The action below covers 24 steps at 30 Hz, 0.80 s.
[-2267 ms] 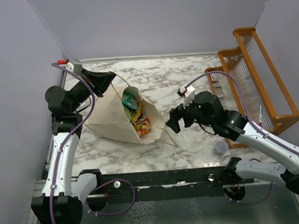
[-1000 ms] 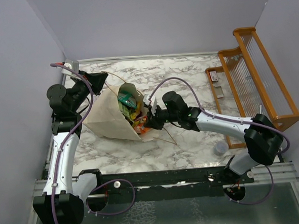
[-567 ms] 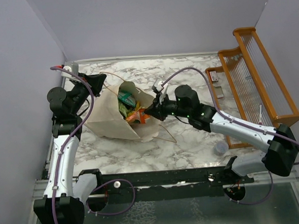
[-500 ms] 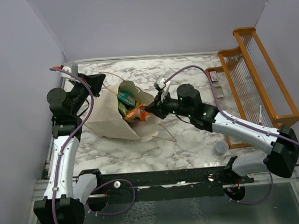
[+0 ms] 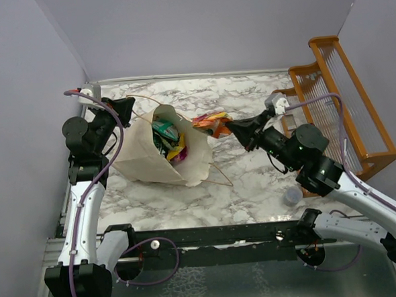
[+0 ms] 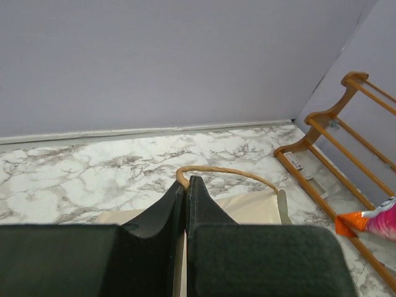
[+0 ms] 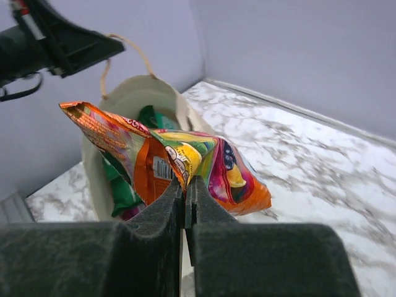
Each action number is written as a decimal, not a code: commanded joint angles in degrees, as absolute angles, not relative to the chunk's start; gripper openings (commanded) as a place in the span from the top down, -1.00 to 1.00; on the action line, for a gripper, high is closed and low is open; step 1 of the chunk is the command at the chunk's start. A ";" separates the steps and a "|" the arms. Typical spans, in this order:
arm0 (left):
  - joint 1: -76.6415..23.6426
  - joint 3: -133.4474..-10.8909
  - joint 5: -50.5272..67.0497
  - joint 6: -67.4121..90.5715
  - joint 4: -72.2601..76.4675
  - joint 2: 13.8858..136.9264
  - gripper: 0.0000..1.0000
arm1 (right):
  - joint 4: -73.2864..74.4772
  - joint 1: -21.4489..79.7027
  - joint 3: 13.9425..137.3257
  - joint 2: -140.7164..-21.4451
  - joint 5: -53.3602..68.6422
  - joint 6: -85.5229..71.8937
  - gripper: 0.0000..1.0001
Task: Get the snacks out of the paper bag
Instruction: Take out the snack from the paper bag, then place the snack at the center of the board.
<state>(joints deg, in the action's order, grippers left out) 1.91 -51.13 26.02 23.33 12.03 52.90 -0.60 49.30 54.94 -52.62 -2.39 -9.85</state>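
1. Two claws, both clamped; the right gripper (image 5: 233, 127) pinches an orange snack packet (image 5: 210, 123), which sticks out beyond its fingertips.
2. Opposite, the left gripper (image 6: 186, 184) nips the handle (image 6: 226, 171); the paper bag (image 5: 141, 155) stands below it, snacks (image 5: 167, 138) inside.

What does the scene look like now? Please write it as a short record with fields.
left gripper: shut on the bag handle
right gripper: shut on the orange packet
orange packet: in the air, outside the paper bag, to its right
paper bag: on the marble table, mouth open
other snacks: inside the bag
grey cap: on the table beside the wooden rack
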 commanded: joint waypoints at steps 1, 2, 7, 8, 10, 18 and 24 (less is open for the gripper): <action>2.37 -51.41 23.05 21.93 11.60 51.93 1.00 | -3.26 49.48 45.94 -46.12 -24.95 -13.96 0.95; 2.37 -51.35 22.99 21.97 11.55 51.85 1.00 | -3.64 49.48 43.69 -44.81 -29.49 -14.97 0.95; 2.37 -51.27 22.84 22.19 11.65 52.04 1.00 | -4.22 49.48 36.33 -44.66 -49.35 -19.16 0.95; 2.37 -51.25 22.70 22.09 11.66 52.09 1.00 | -3.72 49.48 35.63 -45.67 -52.76 -20.90 0.95; 2.37 -51.20 22.32 22.01 11.55 51.92 1.00 | -3.96 49.40 34.56 -48.62 -56.60 -22.46 0.95; 2.37 -50.91 21.87 21.91 11.56 52.16 1.00 | -10.35 37.77 40.39 -68.49 -43.51 -23.81 0.95; 2.33 -50.83 22.20 22.11 11.89 52.48 1.00 | -15.64 29.29 53.93 -88.43 -38.69 -19.86 0.95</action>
